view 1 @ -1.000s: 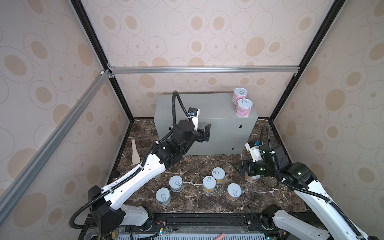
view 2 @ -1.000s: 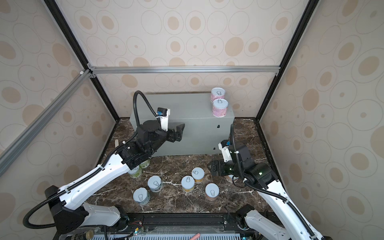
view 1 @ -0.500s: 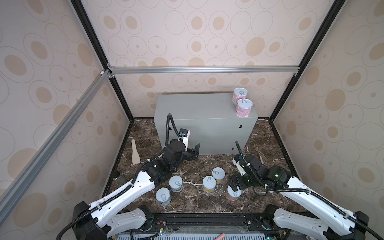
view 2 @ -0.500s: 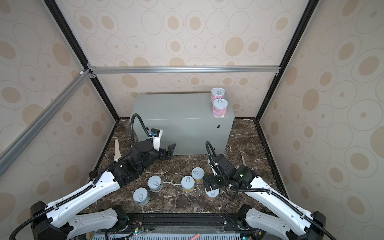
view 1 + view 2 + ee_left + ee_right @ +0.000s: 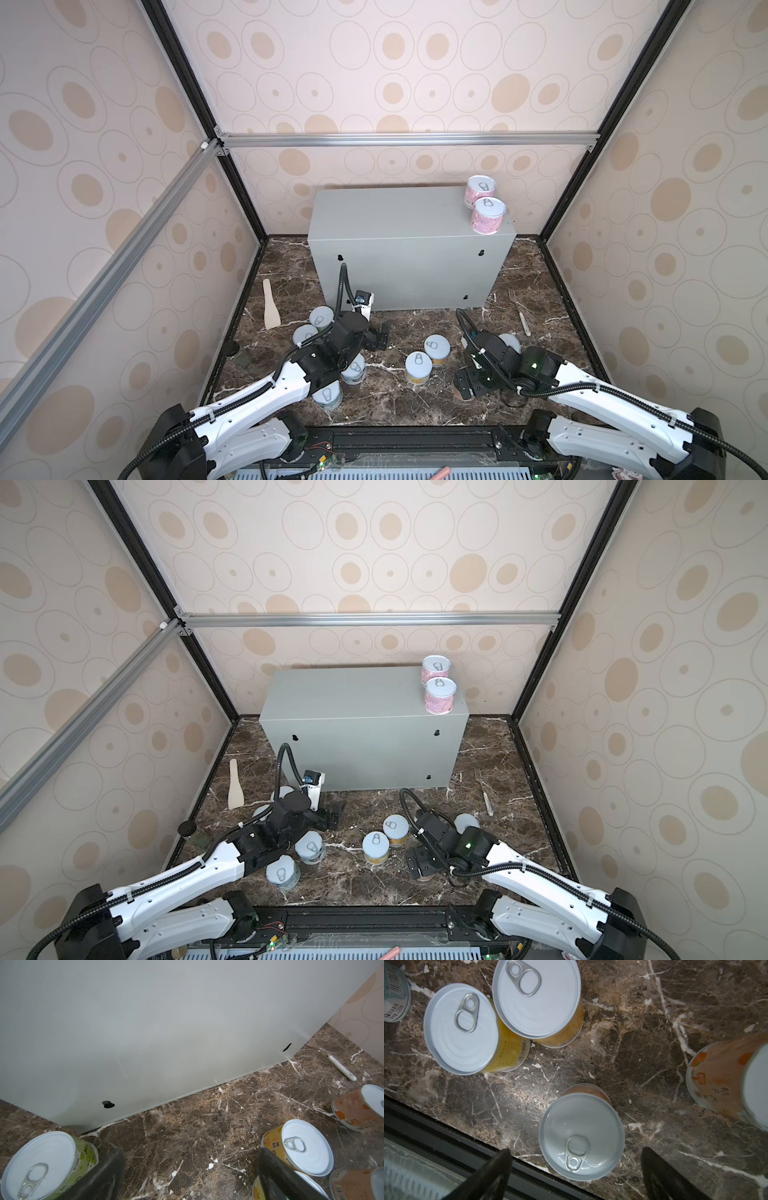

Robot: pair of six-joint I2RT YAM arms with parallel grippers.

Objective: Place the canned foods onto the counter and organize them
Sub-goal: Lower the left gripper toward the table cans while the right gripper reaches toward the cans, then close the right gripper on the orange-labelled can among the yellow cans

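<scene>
Right gripper (image 5: pixel 576 1149), spread wide, hovers over an orange can (image 5: pixel 581 1126) nearly hidden in both top views.

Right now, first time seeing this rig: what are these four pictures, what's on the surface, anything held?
Two white robot arms, each ending in a two-finger gripper. Both top views look down from one overhead camera pair. The other two pictures come from a camera on each wrist.

Two pink cans stand on the grey counter. The other cans stand on the marble surface, along with a wooden spatula and a fork.

The left gripper is open and empty, near a green can. The right gripper is open above an orange can, not closed on it. Nothing is held.
</scene>
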